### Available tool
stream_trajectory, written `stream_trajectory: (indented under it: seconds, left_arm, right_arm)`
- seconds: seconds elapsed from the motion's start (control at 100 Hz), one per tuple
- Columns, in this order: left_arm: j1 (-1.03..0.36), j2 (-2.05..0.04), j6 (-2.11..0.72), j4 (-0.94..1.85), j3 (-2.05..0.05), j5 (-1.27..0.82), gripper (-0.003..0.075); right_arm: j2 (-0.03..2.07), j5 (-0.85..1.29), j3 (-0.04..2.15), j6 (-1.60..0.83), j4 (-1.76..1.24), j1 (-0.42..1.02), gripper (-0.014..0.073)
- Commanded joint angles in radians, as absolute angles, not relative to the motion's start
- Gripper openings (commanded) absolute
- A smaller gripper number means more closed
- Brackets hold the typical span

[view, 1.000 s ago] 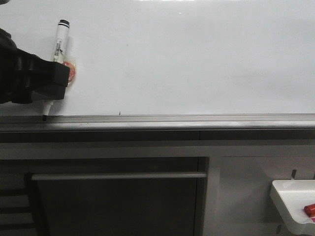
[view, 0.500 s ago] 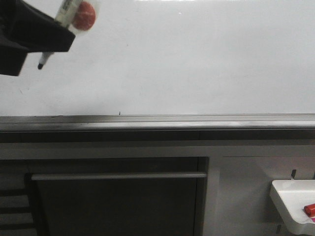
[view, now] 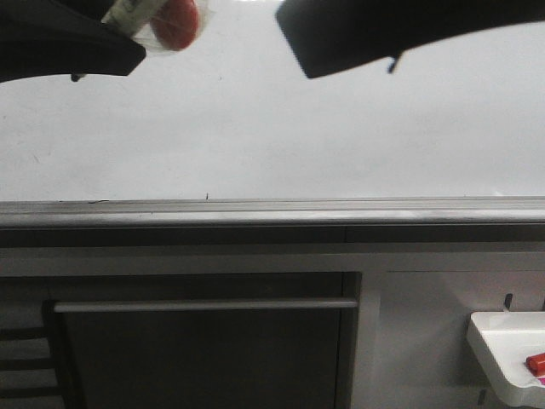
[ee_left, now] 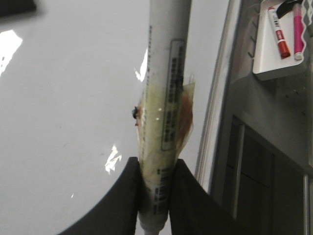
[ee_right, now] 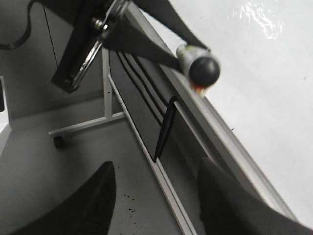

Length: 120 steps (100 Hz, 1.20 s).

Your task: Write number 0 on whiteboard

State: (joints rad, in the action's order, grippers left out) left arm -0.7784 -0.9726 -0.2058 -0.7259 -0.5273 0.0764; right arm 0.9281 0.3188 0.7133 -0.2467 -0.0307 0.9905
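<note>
Left gripper (ee_left: 155,196): clamped on white cylindrical marker pen (ee_left: 166,122) | right gripper (ee_right: 156,196): held apart, nothing between | large glossy white whiteboard (view: 298,136): behind both arms, no drawn oval seen.

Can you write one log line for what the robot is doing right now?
left tool: shut on white marker pen | right tool: open, empty | glossy white whiteboard: no 0 visible

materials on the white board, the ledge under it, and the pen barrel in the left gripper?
Large glossy white whiteboard: smooth coated panel, bright glare patches. Grey ledge: looks like brushed metal, with a long pale sheen. White marker pen clamped in the left gripper: probably plastic, printed label, wrapped in yellowish clear tape.
</note>
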Motion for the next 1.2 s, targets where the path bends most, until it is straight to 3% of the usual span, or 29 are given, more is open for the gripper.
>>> stream_trajectory:
  seconds: [0.0, 0.84, 0.96, 1.12, 1.19]
  left_arm:
    - [-0.813, -0.959, -0.198, -0.734, -0.556, 0.091, -0.002]
    - [-0.83, -0.961, -0.198, -0.734, -0.541, 0.077, -0.002]
    - [-0.83, -0.961, -0.198, -0.734, -0.541, 0.077, -0.002]
    - [-0.83, -0.961, -0.198, -0.734, -0.541, 0.077, -0.002]
    - [-0.83, -0.961, -0.198, -0.734, -0.541, 0.077, -0.002]
  right_arm:
    - [0.955, 0.235, 0.778, -0.262, 0.012, 0.994, 0.0342]
    - [1.107, 0.065, 0.824, -0.262, 0.016, 0.996, 0.0332]
    - [1.107, 0.065, 0.824, -0.262, 0.016, 0.996, 0.022]
    - [1.108, 0.076, 0.824, -0.262, 0.016, 0.996, -0.0072]
    - [1.108, 0.085, 0.824, -0.262, 0.014, 0.996, -0.0066]
